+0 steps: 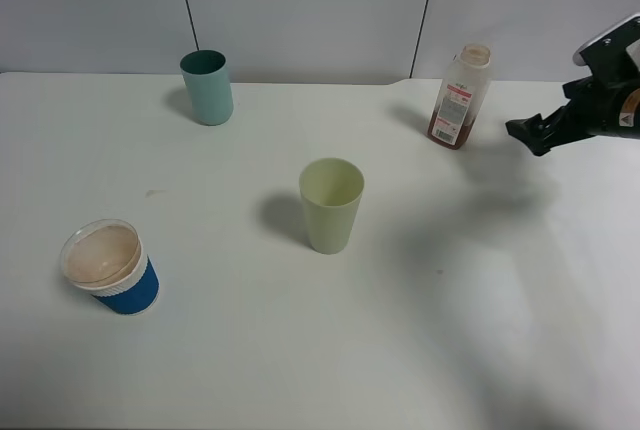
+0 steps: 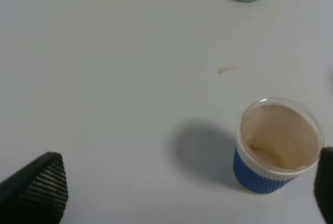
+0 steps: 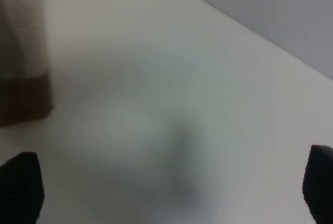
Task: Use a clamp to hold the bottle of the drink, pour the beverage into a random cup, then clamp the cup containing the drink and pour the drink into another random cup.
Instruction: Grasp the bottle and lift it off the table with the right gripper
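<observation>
Right tool [image 1: 528,136] spread wide and held near the bottle [image 1: 460,98]; nothing gripped.
Bottle is stood upright on the table [image 1: 250,350] with brown drink low inside. It is apart from the tool, whose jaws are not yet lined up with it. Pale green cup [image 1: 331,204] is set nearest the bottle, teal cup [image 1: 207,87] well apart from it, blue-sleeved cup [image 1: 108,268] farthest. Left tool [image 2: 179,193] is likewise spread wide by that farthest cup, presumably out of the pour's way.

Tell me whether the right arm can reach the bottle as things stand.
Probably yes: the right tool hangs open beside the bottle, with only bare table between them.
</observation>
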`<state>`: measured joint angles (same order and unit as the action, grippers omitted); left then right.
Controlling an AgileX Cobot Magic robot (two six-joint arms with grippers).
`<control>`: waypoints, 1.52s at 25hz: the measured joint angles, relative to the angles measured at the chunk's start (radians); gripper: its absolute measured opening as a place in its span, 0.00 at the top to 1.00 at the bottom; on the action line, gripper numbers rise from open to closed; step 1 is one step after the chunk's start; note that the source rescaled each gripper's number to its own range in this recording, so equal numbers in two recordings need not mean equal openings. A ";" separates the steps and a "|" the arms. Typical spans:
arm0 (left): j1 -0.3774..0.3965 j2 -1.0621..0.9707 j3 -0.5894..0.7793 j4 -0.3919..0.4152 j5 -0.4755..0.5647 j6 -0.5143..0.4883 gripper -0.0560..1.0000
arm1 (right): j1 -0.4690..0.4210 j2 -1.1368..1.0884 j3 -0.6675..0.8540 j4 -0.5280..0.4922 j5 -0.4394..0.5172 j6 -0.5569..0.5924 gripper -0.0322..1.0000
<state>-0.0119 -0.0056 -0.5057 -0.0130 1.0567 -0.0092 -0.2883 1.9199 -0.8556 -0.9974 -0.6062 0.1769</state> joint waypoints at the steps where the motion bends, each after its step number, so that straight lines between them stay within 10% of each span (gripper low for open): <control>1: 0.000 0.000 0.000 0.000 0.000 0.000 0.12 | 0.016 0.012 -0.002 -0.008 -0.001 0.006 0.00; 38: 0.000 0.000 0.000 0.000 0.000 0.000 0.12 | 0.170 0.212 -0.177 -0.057 -0.084 0.109 0.08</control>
<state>-0.0119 -0.0056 -0.5057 -0.0130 1.0567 -0.0092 -0.1182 2.1324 -1.0324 -1.0546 -0.6899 0.2861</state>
